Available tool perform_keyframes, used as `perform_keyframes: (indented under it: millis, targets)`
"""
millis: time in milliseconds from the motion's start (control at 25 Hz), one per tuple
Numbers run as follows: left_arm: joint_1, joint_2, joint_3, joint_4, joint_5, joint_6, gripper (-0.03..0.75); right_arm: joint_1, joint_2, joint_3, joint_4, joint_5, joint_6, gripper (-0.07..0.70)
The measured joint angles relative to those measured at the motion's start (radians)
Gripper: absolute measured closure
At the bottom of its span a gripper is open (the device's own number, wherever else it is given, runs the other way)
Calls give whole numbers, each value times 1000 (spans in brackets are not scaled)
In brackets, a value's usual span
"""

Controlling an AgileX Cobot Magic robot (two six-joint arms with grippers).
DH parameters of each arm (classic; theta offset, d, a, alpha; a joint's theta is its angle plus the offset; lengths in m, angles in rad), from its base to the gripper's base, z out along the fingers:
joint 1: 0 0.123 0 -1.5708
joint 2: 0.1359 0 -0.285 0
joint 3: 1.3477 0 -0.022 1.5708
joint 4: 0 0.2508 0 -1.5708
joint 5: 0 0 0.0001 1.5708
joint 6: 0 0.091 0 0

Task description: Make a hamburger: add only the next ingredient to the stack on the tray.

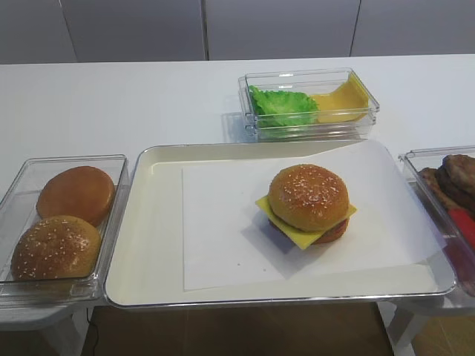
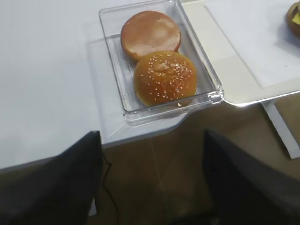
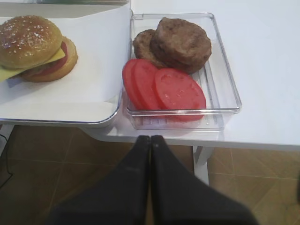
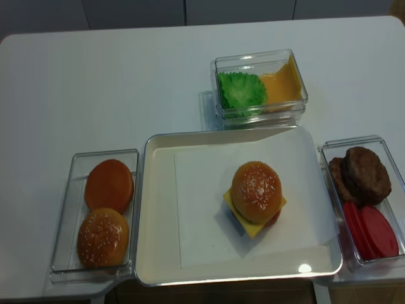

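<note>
From the exterior high view, you saw the sesame bun top (image 1: 309,196) already seated on the stack (image 1: 306,222), over the cheese slice, on the white paper (image 1: 223,222) in the tray (image 1: 148,245); neither arm showed here. A clear box (image 1: 18,222) at left held a smooth bun (image 1: 76,194) and a second seeded bun (image 1: 56,247).

In your right wrist view, the right fingers (image 3: 150,140) were pressed together with nothing between them, off the tabletop (image 3: 272,70) edge. Beyond their tips sat a box of tomato slices (image 3: 164,89) and patties (image 3: 180,44); the stack lay far ahead and to their left.

In your left wrist view, the left fingers (image 2: 70,187) stood spread wide and empty, the bun box just ahead between them.

The realsense view showed the same layout from above.
</note>
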Motion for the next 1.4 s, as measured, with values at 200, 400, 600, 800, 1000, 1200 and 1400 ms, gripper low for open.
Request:
perform_keyframes:
  millis: [200,400,600,800,1000,1200,1400]
  targets:
    - [0,-83,11,0,3,31,218,0,0,0,0,0,0,636]
    - [0,-151,65,-25,5,54,218,0,0,0,0,0,0,636]
    - [0,-196,113,-47,7,54,218,0,0,0,0,0,0,636]
    - [0,-198,152,-49,-19,54,220,0,0,0,0,0,0,636]
    - [0,-198,187,-47,-42,40,242,0,0,0,0,0,0,636]
    - [0,-198,203,-6,-68,11,247,0,0,0,0,0,0,636]
    - [0,-198,211,0,-78,4,249,0,0,0,0,0,0,636]
